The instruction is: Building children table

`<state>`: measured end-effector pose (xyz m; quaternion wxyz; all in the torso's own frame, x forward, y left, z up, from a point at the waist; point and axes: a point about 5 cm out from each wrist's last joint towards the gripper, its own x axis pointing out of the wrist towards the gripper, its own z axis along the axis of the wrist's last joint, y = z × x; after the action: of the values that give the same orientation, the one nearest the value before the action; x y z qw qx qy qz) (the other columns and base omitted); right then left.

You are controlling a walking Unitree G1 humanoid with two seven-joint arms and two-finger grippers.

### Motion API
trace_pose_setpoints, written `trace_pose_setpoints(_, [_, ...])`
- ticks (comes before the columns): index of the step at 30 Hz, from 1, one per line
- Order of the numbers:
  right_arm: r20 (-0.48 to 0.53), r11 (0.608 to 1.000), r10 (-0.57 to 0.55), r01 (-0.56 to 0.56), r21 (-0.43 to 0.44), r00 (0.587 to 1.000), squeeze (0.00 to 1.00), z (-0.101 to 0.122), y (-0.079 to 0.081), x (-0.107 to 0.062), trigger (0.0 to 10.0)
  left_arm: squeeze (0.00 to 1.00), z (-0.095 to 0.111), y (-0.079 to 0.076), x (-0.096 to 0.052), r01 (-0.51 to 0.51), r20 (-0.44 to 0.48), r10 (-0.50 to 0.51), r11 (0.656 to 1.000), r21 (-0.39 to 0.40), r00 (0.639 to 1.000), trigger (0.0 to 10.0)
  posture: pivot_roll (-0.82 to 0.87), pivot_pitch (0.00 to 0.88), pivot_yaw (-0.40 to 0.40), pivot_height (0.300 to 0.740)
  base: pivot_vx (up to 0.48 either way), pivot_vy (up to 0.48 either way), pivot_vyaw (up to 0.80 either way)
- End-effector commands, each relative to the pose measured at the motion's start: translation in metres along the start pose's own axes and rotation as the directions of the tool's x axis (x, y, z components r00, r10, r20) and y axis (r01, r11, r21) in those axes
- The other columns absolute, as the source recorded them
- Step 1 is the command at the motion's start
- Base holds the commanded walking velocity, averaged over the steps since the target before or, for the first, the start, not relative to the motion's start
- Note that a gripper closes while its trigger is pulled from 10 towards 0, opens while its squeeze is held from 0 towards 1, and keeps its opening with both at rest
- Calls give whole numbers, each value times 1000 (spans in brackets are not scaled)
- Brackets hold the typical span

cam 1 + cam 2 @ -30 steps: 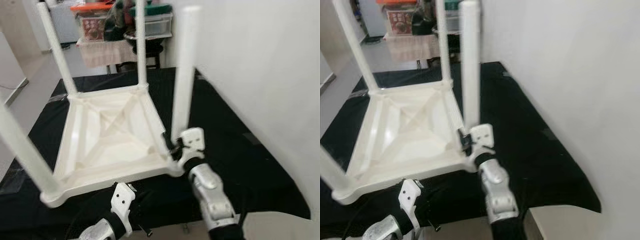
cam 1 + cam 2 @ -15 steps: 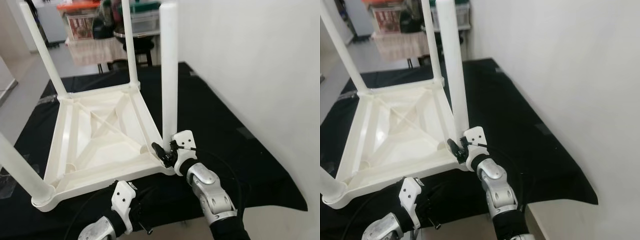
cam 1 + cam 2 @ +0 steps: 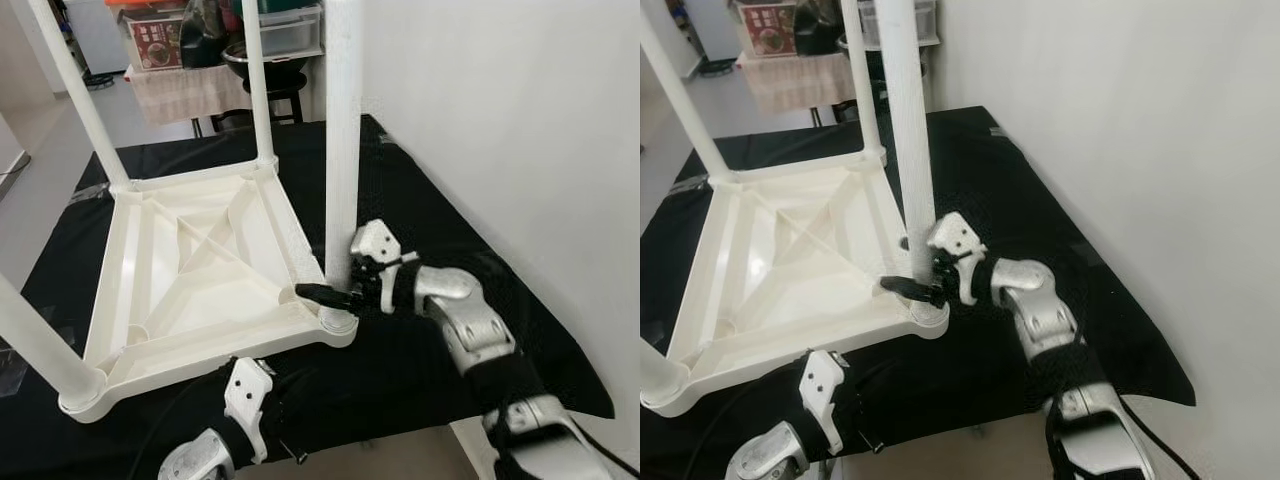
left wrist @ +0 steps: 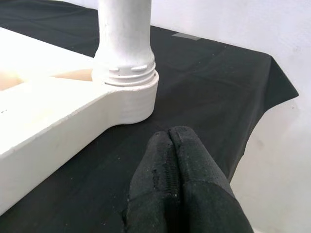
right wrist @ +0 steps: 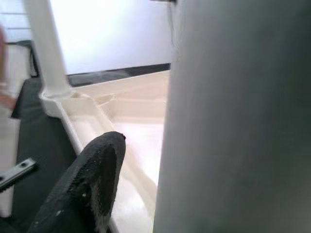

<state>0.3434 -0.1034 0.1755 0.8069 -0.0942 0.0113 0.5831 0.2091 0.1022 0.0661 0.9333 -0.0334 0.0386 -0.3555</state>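
Observation:
A white children's table (image 3: pixel 190 260) lies upside down on a black cloth (image 3: pixel 430 200), its legs pointing up. My right gripper (image 3: pixel 322 292) reaches in from the right and is open around the near-right leg (image 3: pixel 341 150) just above its socket (image 4: pixel 125 82). One black finger (image 5: pixel 92 179) shows beside the leg; the other is hidden behind it. My left gripper (image 4: pixel 170 141) is shut with nothing in it. It hovers low over the cloth by the table's front edge, pointing at that same corner. Its white wrist (image 3: pixel 246 392) shows below the table rim.
A white wall (image 3: pixel 520 120) runs close along the right. The cloth's front edge (image 3: pixel 420 425) drops off near me. Storage boxes (image 3: pixel 160 45) and a dark stool (image 3: pixel 270 85) stand behind the table. A near-left leg (image 3: pixel 35 340) leans toward me.
The camera has shifted. My right arm has swung out to the right, so its gripper now is open around the leg base from the side. The left gripper has stayed low.

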Motion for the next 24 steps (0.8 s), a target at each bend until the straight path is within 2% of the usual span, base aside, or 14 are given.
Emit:
trace_pose_setpoints(1, [8,997,61,-61,37,998,0,0,1,3,784,0,-4,2,-2,-16,-17,16,1000,-9,1000,10000,21,0,-1,740,0,0,0])
trace_pose_setpoints(2, [8,997,61,-61,37,998,0,0,1,3,784,0,-4,2,-2,-16,-17,16,1000,-9,1000,10000,21,0,-1,740,0,0,0])
trace_pose_setpoints(3, [2,996,81,-81,48,997,0,0,0,2,0,0,-4,1,-2,-16,-16,16,1000,-9,1000,10000,22,0,-1,740,0,0,0])
trace_pose_setpoints(10, [-21,997,62,-60,56,998,0,-4,-6,-1,0,0,-4,0,-1,-15,-15,15,1000,-13,1000,10000,23,0,-2,740,0,0,0])
trace_pose_setpoints(14, [-10,998,27,-26,66,1000,0,-11,-10,-9,0,0,-5,1,-2,-16,-15,16,1000,-12,1000,10000,21,0,-2,740,0,0,0])
trace_pose_setpoints(16, [-5,997,4,-4,73,1000,0,-15,-11,-13,0,0,-5,1,-3,-17,-15,17,1000,-12,1000,10000,21,0,0,740,0,0,0])
trace_pose_setpoints(18, [-17,990,-106,107,97,994,0,-29,-8,-18,0,0,-4,2,-5,-18,-17,18,1000,-10,1000,10000,14,0,11,740,0,0,0])
trace_pose_setpoints(19, [-17,990,-106,107,97,994,0,-29,-8,-18,0,0,-4,2,-5,-18,-17,18,1000,-10,1000,10000,14,0,11,740,0,0,0])
trace_pose_setpoints(21, [-79,962,-243,251,109,967,0,-51,4,-17,0,0,-4,3,-8,-19,-20,19,1000,-9,1000,10000,11,0,16,740,0,0,0])
trace_pose_setpoints(22, [-161,927,-340,359,108,926,0,-69,19,-12,0,0,-5,3,-10,-19,-22,19,1000,-9,1000,10000,7,0,17,740,0,0,0])
trace_pose_setpoints(23, [-161,927,-340,359,108,926,0,-69,19,-12,0,0,-5,3,-10,-19,-22,19,1000,-9,1000,10000,7,0,17,740,0,0,0])
trace_pose_setpoints(24, [-254,787,-557,601,144,791,0,-87,32,-8,0,0,-5,4,-11,-18,-25,18,1000,-9,1000,10000,-2,0,23,740,0,0,0])
